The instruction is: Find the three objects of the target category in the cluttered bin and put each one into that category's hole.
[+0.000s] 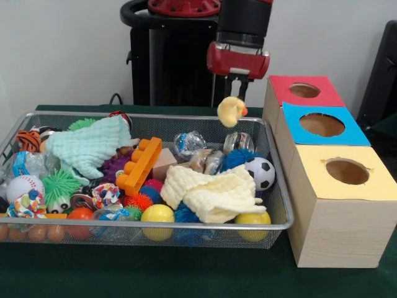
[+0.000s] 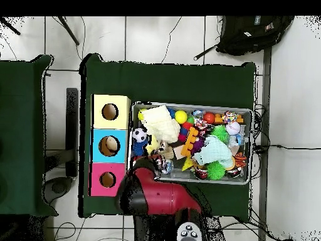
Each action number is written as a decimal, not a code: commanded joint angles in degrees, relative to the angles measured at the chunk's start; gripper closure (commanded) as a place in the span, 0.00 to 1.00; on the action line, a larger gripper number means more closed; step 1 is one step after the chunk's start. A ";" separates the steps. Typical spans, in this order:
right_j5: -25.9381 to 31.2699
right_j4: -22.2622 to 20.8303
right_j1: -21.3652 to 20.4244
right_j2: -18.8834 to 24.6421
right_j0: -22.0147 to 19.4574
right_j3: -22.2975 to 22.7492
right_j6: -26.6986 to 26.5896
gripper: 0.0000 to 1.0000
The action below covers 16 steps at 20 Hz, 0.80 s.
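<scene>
My gripper [image 1: 233, 99] hangs from the red and black arm above the far right corner of the wire-mesh bin [image 1: 186, 227]. It is shut on a small pale-yellow toy figure with an orange part [image 1: 231, 111] and holds it clear above the clutter, left of the boxes. In the overhead view the figure shows just past the arm's end, near the soccer ball. No other pale-yellow figure shows in the bin; the clutter may hide them.
Three wooden boxes with round holes stand right of the bin: red-topped [image 1: 304, 90], blue-topped [image 1: 321, 125], yellow-topped [image 1: 347, 171]. The bin holds a soccer ball [image 1: 263, 172], a cream cloth [image 1: 214, 192], a mint cloth [image 1: 87, 148], an orange brick [image 1: 139, 164] and smooth yellow balls [image 1: 157, 214].
</scene>
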 commanded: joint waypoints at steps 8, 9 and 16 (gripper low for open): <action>11.56 8.57 -10.53 -1.74 4.36 7.66 15.41 1.00; 11.23 8.85 -10.48 -1.70 4.54 8.02 15.51 1.00; 6.78 9.95 -9.27 0.60 3.55 11.99 15.80 1.00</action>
